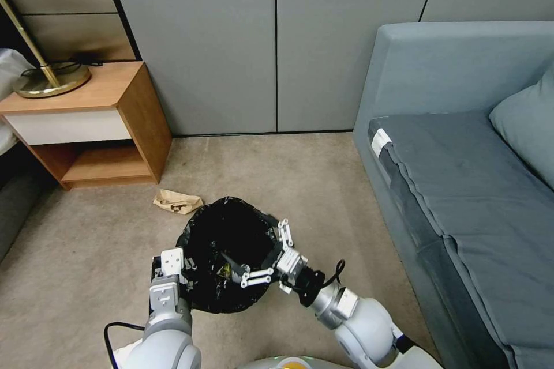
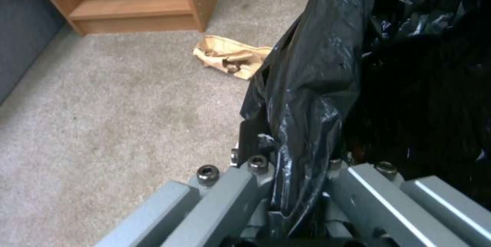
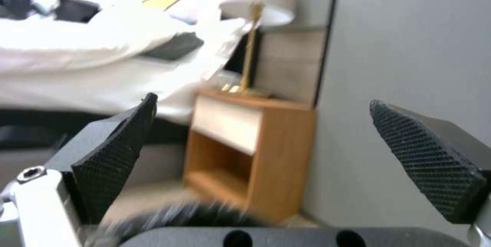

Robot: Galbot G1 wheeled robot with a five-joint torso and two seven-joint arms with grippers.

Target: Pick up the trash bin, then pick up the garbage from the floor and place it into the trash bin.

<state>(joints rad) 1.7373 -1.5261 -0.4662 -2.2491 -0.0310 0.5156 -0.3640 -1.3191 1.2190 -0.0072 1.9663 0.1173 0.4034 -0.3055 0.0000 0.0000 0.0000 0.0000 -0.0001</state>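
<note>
The trash bin [image 1: 228,253] sits low in the middle of the head view, its black bag liner [image 2: 312,86] crumpled over the rim. My left gripper [image 1: 173,268] is shut on the bin's left rim; in the left wrist view the liner is pinched between its fingers [image 2: 256,170]. Over the bin's right rim my right gripper [image 1: 266,253] stands open with nothing between its pads [image 3: 115,155]. A yellowish wrapper [image 1: 224,268] lies inside the bin. One piece of garbage, a crumpled brown paper [image 1: 177,202], lies on the carpet just beyond the bin, also seen as paper [image 2: 230,57] near the liner.
A wooden nightstand [image 1: 86,121] with a brass lamp [image 1: 46,78] stands at the far left. A grey-blue sofa [image 1: 461,184] runs along the right. Grey wall panels close the back. A black cable [image 1: 121,328] loops by my left arm. Bare carpet surrounds the bin.
</note>
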